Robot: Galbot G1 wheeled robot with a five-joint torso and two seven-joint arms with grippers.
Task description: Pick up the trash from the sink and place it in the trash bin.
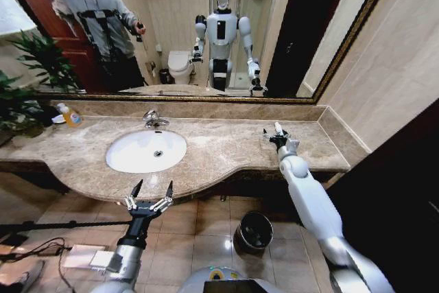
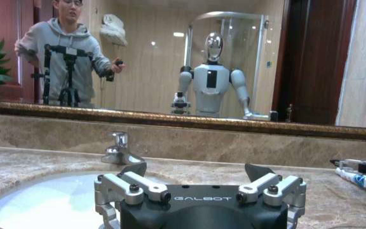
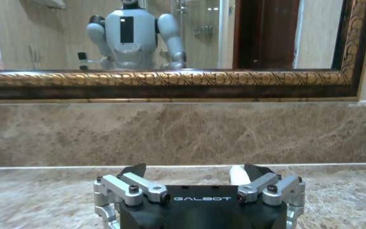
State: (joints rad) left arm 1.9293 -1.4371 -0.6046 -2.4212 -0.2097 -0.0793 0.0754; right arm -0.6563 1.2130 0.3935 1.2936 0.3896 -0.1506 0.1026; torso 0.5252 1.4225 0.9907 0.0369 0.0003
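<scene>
On the marble countertop, our right gripper spreads around a white tube (ready to pinch); left gripper hovers spread, empty.

Glossy white glazed sink, polished chrome tap at its 12 o'clock, smooth veined beige marble countertop, shiny metallic trash bin on glossy floor tiles, ornate gilt mirror frame, matt black and brushed-metal left gripper.
</scene>
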